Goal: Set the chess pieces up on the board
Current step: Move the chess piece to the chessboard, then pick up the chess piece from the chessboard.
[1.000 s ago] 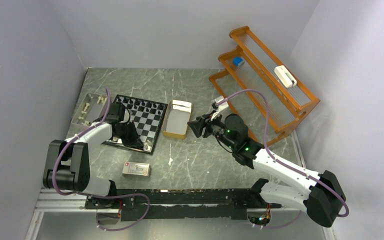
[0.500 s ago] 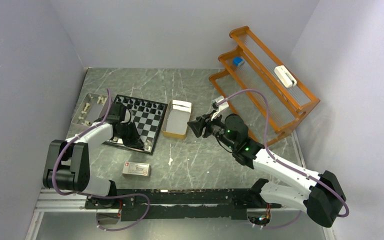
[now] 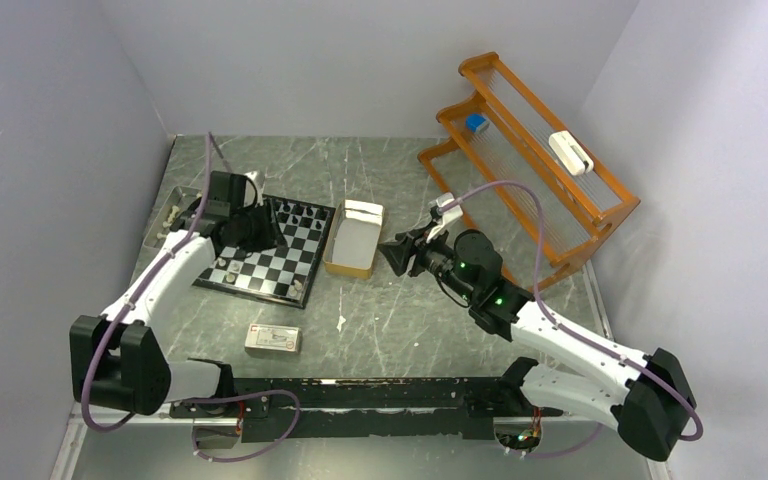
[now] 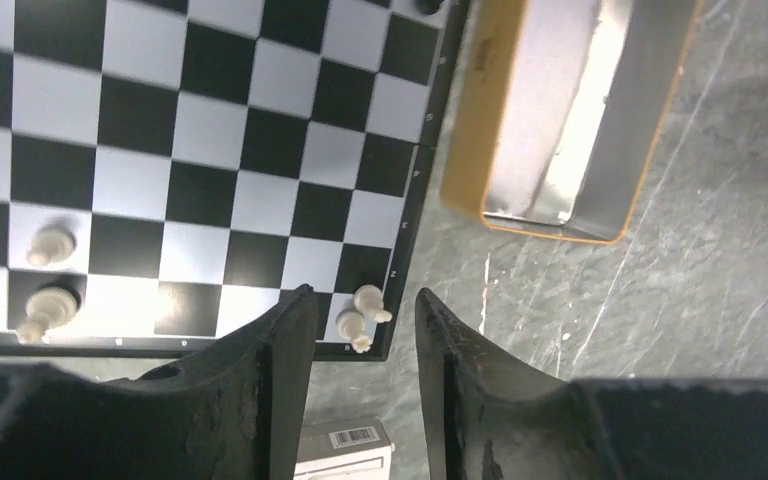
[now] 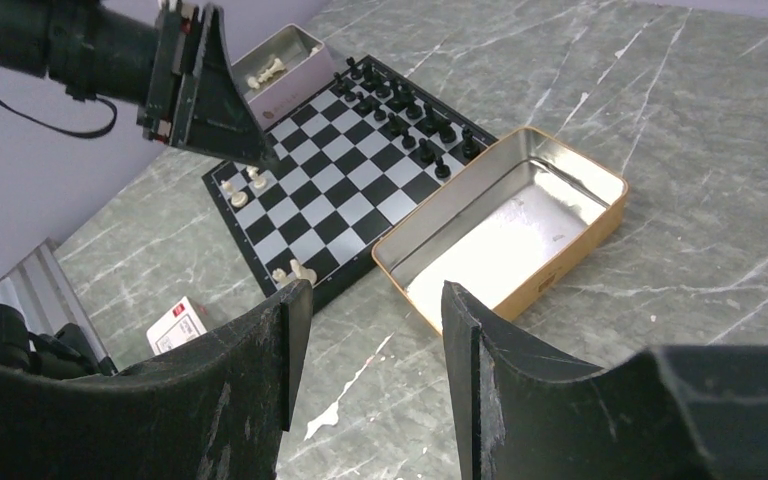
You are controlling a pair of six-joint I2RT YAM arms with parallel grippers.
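Two pale silvery-white chess pieces stand at the corner of the small black-and-white checked board; your left gripper hovers above, jaws parted, empty — drift low and you topple them. Your right gripper, likewise parted, holds nothing.

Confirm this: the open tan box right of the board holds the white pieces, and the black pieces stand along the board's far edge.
Not quite. The tan box is empty: the right wrist view shows its bare metal floor. The rest holds: it lies open right of the board, and the black pieces stand along its far edge.
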